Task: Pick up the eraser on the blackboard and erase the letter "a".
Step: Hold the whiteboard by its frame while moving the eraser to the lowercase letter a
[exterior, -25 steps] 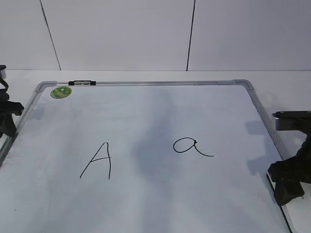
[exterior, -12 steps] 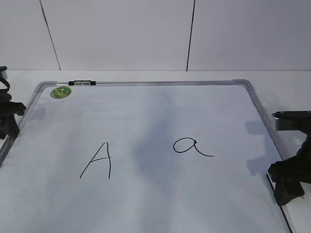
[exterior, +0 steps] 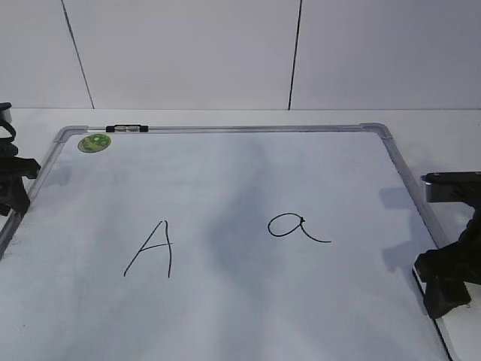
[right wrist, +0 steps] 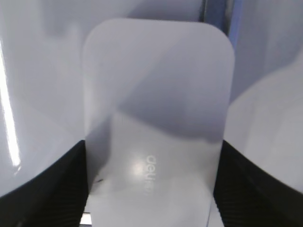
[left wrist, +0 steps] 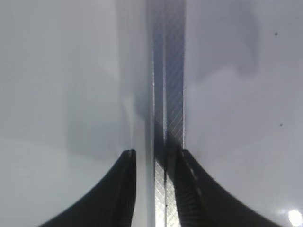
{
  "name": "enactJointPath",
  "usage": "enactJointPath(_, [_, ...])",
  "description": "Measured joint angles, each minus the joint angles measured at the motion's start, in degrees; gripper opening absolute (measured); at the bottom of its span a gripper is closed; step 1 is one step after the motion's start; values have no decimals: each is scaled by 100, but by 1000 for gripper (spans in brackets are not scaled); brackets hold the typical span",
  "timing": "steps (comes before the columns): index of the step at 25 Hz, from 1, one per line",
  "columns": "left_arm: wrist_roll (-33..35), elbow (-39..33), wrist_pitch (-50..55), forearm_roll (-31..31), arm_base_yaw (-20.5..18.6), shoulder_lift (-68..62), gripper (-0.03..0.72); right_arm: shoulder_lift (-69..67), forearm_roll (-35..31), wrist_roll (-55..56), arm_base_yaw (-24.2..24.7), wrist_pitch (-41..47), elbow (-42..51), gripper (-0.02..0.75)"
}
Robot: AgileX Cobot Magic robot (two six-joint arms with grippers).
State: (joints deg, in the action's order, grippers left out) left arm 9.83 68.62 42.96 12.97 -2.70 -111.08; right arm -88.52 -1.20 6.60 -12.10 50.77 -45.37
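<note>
The blackboard (exterior: 225, 129) is a white board with a silver frame lying flat. The handwritten letter "a" (exterior: 297, 226) is right of its centre. The white eraser (right wrist: 156, 94) with grey lettering lies between my right gripper's (right wrist: 151, 156) fingers, which touch both of its long sides. In the exterior view my right gripper (exterior: 447, 286) sits low at the board's right edge and hides part of the eraser. My left gripper (exterior: 11, 192) is at the board's left edge. In the left wrist view it (left wrist: 155, 156) is open and empty over the frame strip (left wrist: 169, 94).
A capital "A" (exterior: 150, 252) is written left of centre. A round green sticker (exterior: 95, 142) sits in the far left corner, with a black and silver clip (exterior: 128, 129) on the far frame. A white panelled wall stands behind the table.
My left gripper has shifted very slightly at the board's left edge. My right gripper and the writing have not moved.
</note>
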Motion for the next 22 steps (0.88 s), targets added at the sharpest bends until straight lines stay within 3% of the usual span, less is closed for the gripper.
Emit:
enactJointPath(7, [0,6,19,58,0,0,93,0,0,0,0,0,0,590])
enactJointPath(22, [0,14,23,58,0,0,76,0,120,0,0,206,-149,590])
